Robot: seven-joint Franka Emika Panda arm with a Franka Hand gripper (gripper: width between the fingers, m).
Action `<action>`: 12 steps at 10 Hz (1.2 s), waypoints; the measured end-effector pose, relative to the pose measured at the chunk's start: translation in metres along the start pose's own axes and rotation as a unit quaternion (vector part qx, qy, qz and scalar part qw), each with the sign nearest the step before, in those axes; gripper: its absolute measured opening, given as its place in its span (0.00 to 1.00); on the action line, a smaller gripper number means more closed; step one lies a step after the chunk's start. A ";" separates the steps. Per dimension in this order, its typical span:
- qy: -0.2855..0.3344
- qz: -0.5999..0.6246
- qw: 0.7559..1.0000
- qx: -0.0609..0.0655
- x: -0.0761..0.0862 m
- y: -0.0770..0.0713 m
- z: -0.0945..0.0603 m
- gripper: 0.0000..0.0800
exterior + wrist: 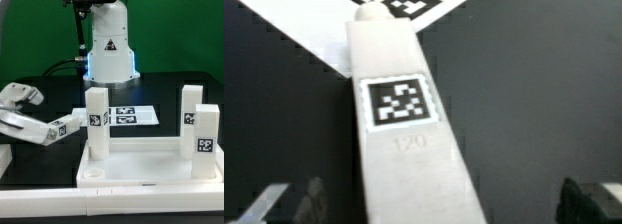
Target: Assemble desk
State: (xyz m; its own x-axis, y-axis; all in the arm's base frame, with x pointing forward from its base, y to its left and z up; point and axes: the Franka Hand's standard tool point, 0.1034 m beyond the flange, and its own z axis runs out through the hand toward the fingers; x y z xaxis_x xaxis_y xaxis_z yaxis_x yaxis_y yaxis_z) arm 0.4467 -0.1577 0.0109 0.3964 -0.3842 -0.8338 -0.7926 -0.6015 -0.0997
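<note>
On the black table (40, 170): three upright legs (97, 120), one loose leg (402, 120) between wide-open fingers (278, 203).

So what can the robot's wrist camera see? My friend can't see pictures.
A long white desk leg with a black-and-white square tag lies on a black table, between the robot's open fingers. A white board corner with another tag peeks past the leg's far end.

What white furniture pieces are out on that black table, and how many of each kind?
Desk top: 1
Legs standing upright: 3
Leg lying on the table: 1
Total: 5
</note>
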 end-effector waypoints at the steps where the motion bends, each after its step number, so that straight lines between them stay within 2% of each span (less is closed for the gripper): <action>1: -0.002 0.009 1.000 0.000 0.001 0.001 0.007 0.81; 4: -0.002 0.016 1.000 0.001 0.001 0.004 0.007 0.79; 6: -0.002 0.016 1.000 0.001 0.001 0.005 0.007 0.35; 8: 0.007 0.003 1.000 0.004 -0.003 0.001 -0.001 0.36; 9: 0.003 -0.016 1.000 0.013 -0.019 0.001 -0.020 0.36; 10: 0.025 -0.027 0.999 0.020 -0.032 -0.006 -0.045 0.36; 11: 0.058 -0.052 0.997 0.024 -0.050 -0.022 -0.070 0.36; 12: 0.114 -0.087 0.989 0.022 -0.056 -0.033 -0.090 0.36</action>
State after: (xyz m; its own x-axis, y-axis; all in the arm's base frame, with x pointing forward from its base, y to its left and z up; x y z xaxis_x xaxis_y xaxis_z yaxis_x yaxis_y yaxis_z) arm 0.4922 -0.1797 0.1096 0.6186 -0.4296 -0.6579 -0.7210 -0.6431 -0.2580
